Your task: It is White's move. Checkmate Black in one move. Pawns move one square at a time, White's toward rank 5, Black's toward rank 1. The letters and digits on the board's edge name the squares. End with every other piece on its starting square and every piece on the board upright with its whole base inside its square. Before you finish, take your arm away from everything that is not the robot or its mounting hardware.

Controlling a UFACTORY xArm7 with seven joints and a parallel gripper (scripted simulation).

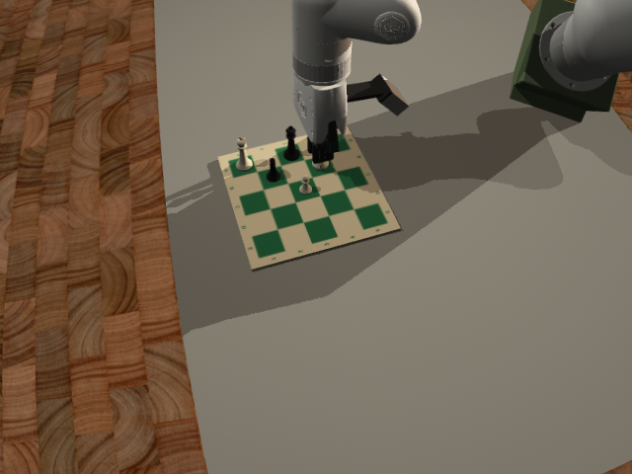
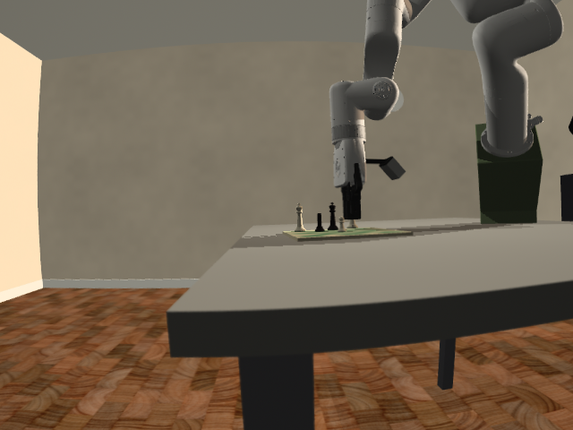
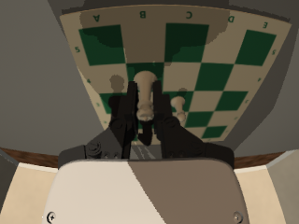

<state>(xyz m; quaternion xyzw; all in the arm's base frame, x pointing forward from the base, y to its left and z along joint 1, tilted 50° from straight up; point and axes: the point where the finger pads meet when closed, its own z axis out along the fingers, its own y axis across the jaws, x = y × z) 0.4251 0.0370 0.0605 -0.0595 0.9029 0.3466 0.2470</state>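
Note:
A small green-and-cream chessboard (image 1: 308, 198) lies on the grey table. My gripper (image 1: 320, 157) is shut on a white piece (image 3: 145, 96) and holds it upright and very low over a green square in the board's far half, right of the black king (image 1: 291, 144). I cannot tell whether its base (image 1: 320, 164) touches the board. A white king (image 1: 244, 153) stands on the far-left corner square. A black knight (image 1: 273, 170) and a white pawn (image 1: 305, 186) stand nearer the middle. In the side view the gripper (image 2: 351, 210) is just behind the white pawn (image 2: 341, 224).
The robot's dark green base (image 1: 561, 81) stands at the table's far right. The table's left edge runs close to the board, with wooden floor (image 1: 76, 229) beyond it. The near rows of the board hold no pieces.

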